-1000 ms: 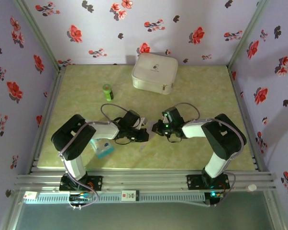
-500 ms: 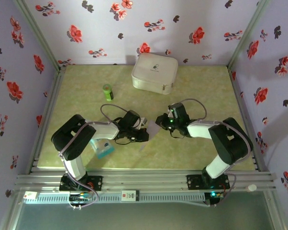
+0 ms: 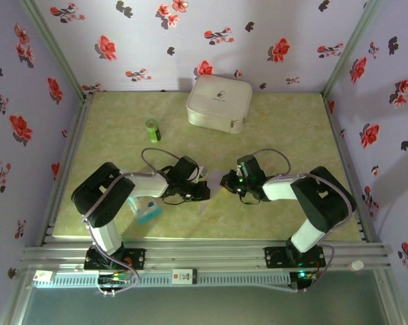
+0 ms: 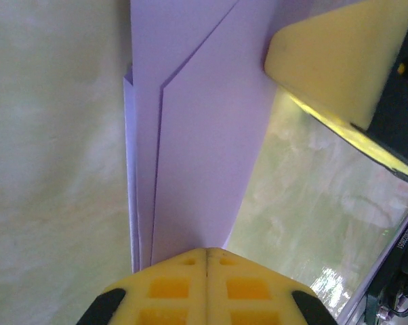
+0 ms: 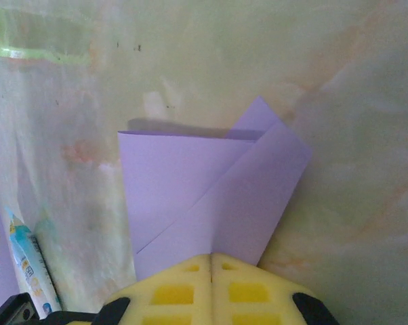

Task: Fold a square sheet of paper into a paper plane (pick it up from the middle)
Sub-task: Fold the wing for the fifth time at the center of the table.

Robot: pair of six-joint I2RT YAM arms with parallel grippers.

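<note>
The lavender sheet of paper (image 3: pixel 214 179) lies between my two grippers near the table's middle, folded into overlapping layers with a diagonal crease (image 5: pixel 190 189). My left gripper (image 3: pixel 205 190) is shut on one edge; in its wrist view the yellow fingertips (image 4: pixel 206 254) meet over the paper (image 4: pixel 197 135). My right gripper (image 3: pixel 226 183) is shut on the opposite edge, its pads (image 5: pixel 184 284) pressed together over the fold. One of the right gripper's fingers (image 4: pixel 333 61) shows at the top right of the left wrist view.
A white case (image 3: pixel 219 103) stands at the back centre, with a small green bottle (image 3: pixel 152 130) to its left. A blue-and-white plastic packet (image 3: pixel 146 211) lies by the left arm and also appears (image 5: pixel 31 271) low in the right wrist view. Flowered walls enclose the table (image 3: pixel 292 135).
My right gripper lifted toward the back, then came back down and left onto the paper. The left gripper has kept its hold and place.
</note>
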